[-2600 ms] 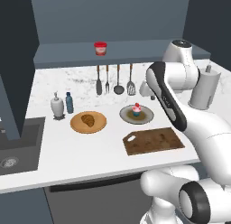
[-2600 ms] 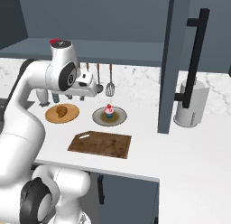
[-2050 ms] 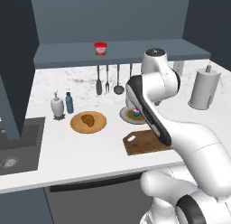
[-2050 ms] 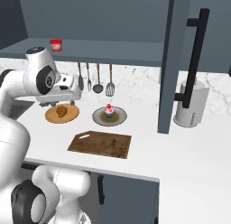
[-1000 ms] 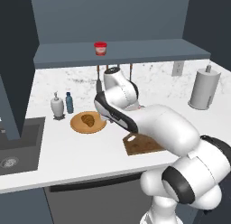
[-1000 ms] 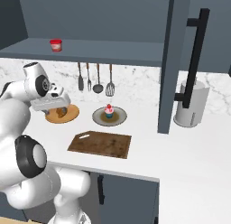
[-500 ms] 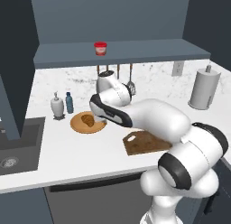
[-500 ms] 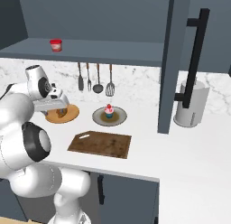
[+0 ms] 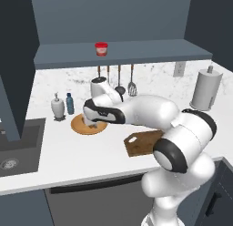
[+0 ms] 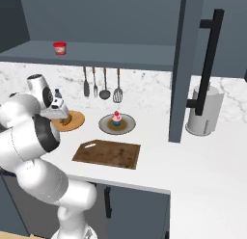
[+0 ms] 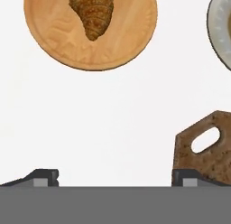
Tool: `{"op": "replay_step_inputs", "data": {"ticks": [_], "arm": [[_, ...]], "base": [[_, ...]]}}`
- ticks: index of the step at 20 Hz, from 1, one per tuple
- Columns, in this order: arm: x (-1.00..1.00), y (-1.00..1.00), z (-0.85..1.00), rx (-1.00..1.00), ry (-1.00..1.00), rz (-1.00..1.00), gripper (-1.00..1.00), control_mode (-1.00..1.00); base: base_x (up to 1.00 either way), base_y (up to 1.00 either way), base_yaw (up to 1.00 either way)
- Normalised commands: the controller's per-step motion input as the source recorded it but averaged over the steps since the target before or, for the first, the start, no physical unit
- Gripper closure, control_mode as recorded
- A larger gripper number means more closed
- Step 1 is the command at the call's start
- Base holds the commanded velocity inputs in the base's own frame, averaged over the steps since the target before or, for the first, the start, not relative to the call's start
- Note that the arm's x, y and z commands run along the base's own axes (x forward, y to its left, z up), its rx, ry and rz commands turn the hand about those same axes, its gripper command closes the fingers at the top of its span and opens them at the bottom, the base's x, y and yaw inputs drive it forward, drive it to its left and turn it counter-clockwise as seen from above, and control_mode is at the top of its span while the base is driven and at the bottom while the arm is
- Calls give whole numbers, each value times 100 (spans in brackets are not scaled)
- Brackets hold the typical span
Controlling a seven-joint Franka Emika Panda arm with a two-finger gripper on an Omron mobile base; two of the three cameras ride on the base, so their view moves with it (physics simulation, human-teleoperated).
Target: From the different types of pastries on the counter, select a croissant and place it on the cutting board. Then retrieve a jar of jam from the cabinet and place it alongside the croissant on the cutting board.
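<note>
Arm swung left over round wooden plate (image 11: 58,42); gripper (image 11: 115,175) wide, empty. Risk: croissant (image 11: 94,13) sits off-centre from jaws, could get nudged, not grabbed.

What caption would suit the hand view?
Croissant on a round wooden plate, cutting board corner nearby, open fingers below.

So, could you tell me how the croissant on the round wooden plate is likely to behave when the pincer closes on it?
The croissant looks small and ridged, so it is probably light and should not slip easily. Being a pastry, it may crush or flake under a hard squeeze. It lies flat on the wooden plate, so it seems unlikely to roll, though it might slide. The pincer is open.
</note>
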Motion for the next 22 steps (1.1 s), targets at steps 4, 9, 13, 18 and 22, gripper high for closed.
{"op": "replay_step_inputs", "data": {"ticks": [4, 9, 13, 18, 22], "arm": [[58, 19, -8, 0, 4, 0, -100, -100], [56, 10, -15, 0, 7, 0, -100, -100], [52, 11, -27, 0, 7, 0, -100, -100], [41, 13, -37, 0, 2, 0, -100, -100], [36, 11, -33, 0, 0, 0, -100, -100]], "base": [[0, 0, 0], [0, 0, 0], [0, 0, 0], [0, 0, 0], [0, 0, 0]]}}
